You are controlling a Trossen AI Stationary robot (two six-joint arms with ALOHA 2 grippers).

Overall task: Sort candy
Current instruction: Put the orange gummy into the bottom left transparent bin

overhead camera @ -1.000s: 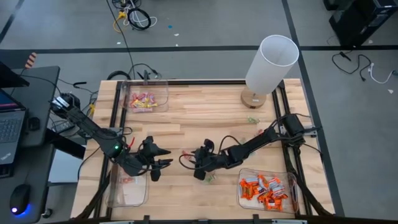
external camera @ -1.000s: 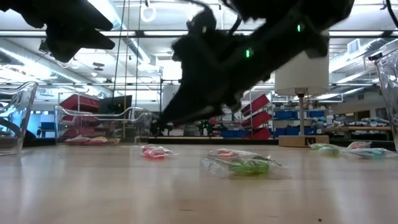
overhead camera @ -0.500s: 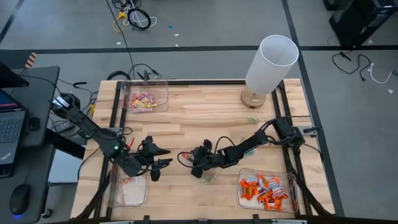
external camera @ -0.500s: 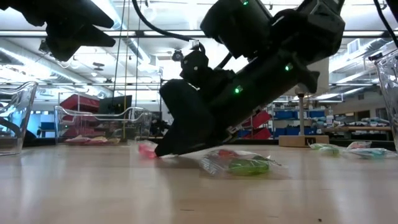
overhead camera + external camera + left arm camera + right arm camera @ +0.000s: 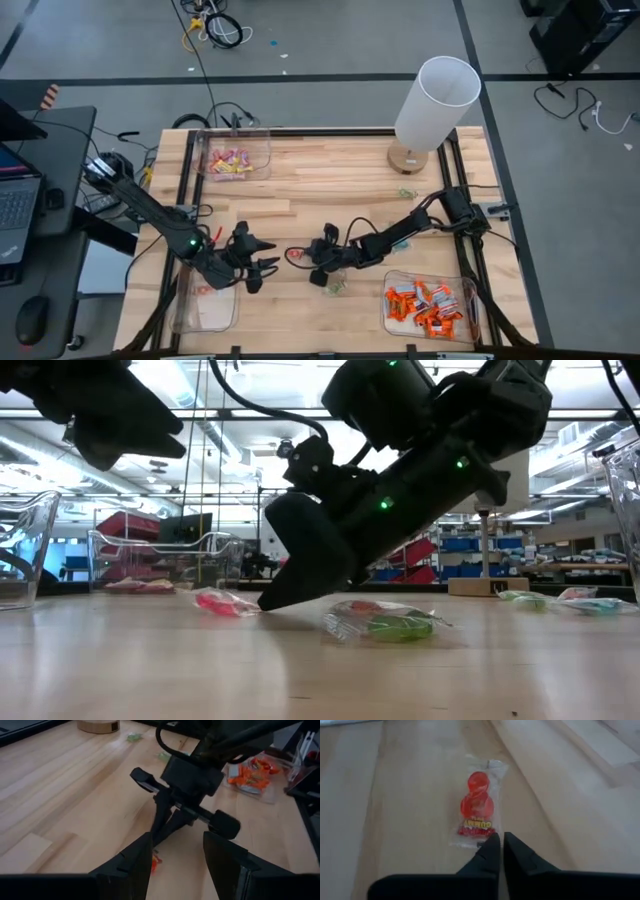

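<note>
Closing on the red candy (image 5: 476,805): right gripper (image 5: 498,837) down at mid-table, fingers wide a second ago, now pinched almost together with only a thin slit between them. Tips sit right at the near edge of the clear wrapper. Cannot tell whether the wrapper edge is actually caught or just touched. Sweet lies flat on the wood, not lifted. In the low view, shifted a little along the table from where it lay a second ago, tips touching its end, so possibly nudged rather than gripped.

Left gripper (image 5: 175,845) hovers above the table just across from the right one, same spot as a second ago, fingers apart, nothing between them.

Green candy (image 5: 385,625) loose on the table beside the right gripper, untouched. A few more loose sweets farther off near the lamp base. Orange candy (image 5: 430,300) in the near right bin, pink/yellow candy (image 5: 230,160) in the far left bin.

Judgement: pick step at the grasp point; grip marginal, at the wrapper edge only, likely to slip on lift. Sorting well along, a few pieces left.
</note>
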